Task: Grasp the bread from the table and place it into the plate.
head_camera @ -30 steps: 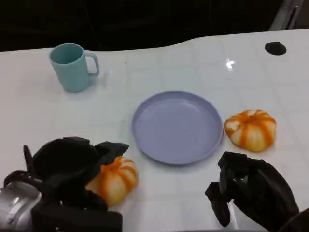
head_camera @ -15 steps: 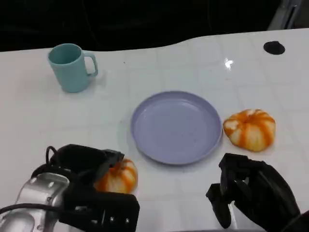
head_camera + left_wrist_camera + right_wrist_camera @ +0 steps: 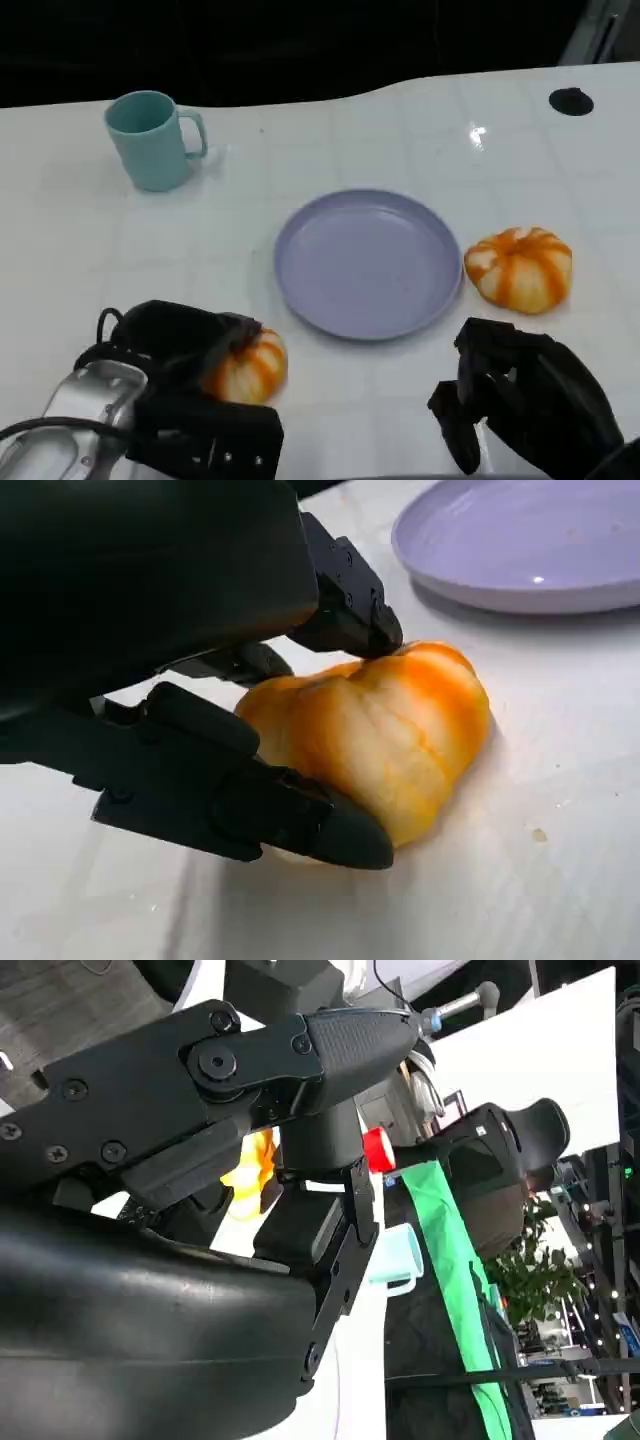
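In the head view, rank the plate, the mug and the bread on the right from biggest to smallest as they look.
1. The plate looks largest by far.
2. and 3. The bread on the right and the mug look about alike; the bread seems slightly wider, the mug taller, and the mug sits farther from the camera, so I won't rank them.

On the tabletop (image 3: 330, 130), the plate (image 3: 368, 263) lies at the centre of the frame. A mug (image 3: 152, 139) stands at the upper left, well apart from it. One bread (image 3: 519, 268) lies just right of the plate; another bread (image 3: 245, 367) sits at the lower left, under the left hand (image 3: 178, 345). The right hand (image 3: 525, 405) is at the lower right, below the first bread.
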Available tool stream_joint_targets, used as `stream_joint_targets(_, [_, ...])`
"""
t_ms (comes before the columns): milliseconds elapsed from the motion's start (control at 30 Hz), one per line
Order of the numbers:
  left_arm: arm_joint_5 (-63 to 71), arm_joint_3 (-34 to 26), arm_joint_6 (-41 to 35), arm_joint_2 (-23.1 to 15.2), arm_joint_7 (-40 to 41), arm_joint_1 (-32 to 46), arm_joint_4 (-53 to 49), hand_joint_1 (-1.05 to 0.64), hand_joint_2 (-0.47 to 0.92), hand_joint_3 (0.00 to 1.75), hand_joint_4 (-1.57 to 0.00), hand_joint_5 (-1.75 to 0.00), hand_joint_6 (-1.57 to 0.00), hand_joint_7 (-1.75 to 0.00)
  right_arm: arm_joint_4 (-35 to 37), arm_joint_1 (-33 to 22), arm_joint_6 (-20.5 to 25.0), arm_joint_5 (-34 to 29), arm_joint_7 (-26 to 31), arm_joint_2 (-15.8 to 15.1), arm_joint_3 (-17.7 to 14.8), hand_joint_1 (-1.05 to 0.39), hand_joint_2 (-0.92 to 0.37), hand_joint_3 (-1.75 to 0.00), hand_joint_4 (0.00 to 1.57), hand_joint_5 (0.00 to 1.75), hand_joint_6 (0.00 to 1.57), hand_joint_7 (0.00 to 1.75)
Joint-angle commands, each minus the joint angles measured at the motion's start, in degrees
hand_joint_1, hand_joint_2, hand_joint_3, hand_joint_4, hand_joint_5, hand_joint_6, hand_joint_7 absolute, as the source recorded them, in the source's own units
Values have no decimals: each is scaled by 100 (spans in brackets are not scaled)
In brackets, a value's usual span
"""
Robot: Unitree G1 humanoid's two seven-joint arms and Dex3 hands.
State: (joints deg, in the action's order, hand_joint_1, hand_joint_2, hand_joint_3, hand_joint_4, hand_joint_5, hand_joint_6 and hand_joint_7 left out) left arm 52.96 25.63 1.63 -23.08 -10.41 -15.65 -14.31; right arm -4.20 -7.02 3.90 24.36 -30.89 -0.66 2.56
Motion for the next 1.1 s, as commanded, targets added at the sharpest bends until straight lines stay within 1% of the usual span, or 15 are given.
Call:
stream_joint_targets(33, [101,202,154,-148,438,17,-508,-32,92,25,-80,-82,-87,-5,-90,-24,5,59,-7,-85,-69,-96,-92,-33,120,165,103,151])
stream_joint_targets(67, [88,219,168,-155,474,3,-537,-32,92,25,-80,-84,-88,-5,-90,-24,5,60,-6,-85,-68,-96,-92,-33,120,165,103,151])
stream_joint_targets(100, [189,271,284,-139,1007,-47,-817,-32,92,25,-80,-84,-88,-5,-95,-24,12,68,-10,-97,-79,-96,-92,-33,121,165,103,151])
stream_joint_targets(133, [262,317,376,-127,1424,-91,-1042,-30,92,30,-89,-110,-106,-11,-100,-24,18,74,-13,-106,-87,-96,-92,-33,120,165,103,151])
stream_joint_targets(167, [308,358,450,-119,1739,-134,-1225,-30,92,32,-92,-123,-114,-13,-103,-24,22,79,-15,-113,-92,-96,-92,-33,120,164,103,151])
stream_joint_targets(233, [341,430,528,-84,2124,-228,-1507,-29,92,37,-91,-133,-120,-15,-109,-26,22,78,-28,-141,-97,-96,-92,-34,120,164,103,151])
stream_joint_targets(467, [391,568,521,-128,2588,-363,-1668,-29,92,34,-88,-149,-123,-17,-101,-37,21,116,-53,-155,-118,-95,-92,-35,120,165,102,152])
stream_joint_targets(567, [270,468,499,-105,2747,-311,-1541,-30,92,31,-85,-157,-124,-25,-94,-35,28,117,-49,-149,-126,-95,-92,-34,121,165,103,152])
stream_joint_targets(600, [240,413,447,-70,2847,-277,-1480,-30,91,29,-84,-163,-120,-38,-88,-32,38,121,-46,-148,-128,-95,-92,-34,121,165,103,152])
stream_joint_targets(633, [223,375,393,-45,2913,-249,-1423,-31,90,28,-83,-170,-107,-71,-83,-29,47,123,-43,-147,-130,-96,-92,-33,121,165,103,151])
stream_joint_targets(700, [227,303,164,-30,2782,-161,-1116,-31,89,29,-83,-174,-93,-102,-57,-20,16,111,-49,-139,-132,-96,-92,-33,121,165,103,151])
stream_joint_targets(900, [239,61,-508,-170,1998,133,126,-29,85,28,-83,-175,-82,-125,-53,-21,4,102,-69,-134,-137,-96,-92,-32,121,166,104,151])
stream_joint_targets(967, [253,-63,-737,-212,1711,224,553,-28,85,31,-84,-175,-76,-145,-51,-21,1,101,-79,-134,-138,-96,-92,-32,121,166,103,150])
stream_joint_targets(1000, [250,-122,-815,-227,1612,262,722,-27,84,34,-84,-175,-74,-150,-51,-21,0,100,-78,-130,-139,-96,-92,-32,121,166,103,150])
stream_joint_targets(1100, [260,-315,-969,-274,1487,364,1148,-25,69,63,-86,-175,-69,-164,-80,-30,45,100,-49,-124,-136,-96,-92,-32,121,166,103,150])
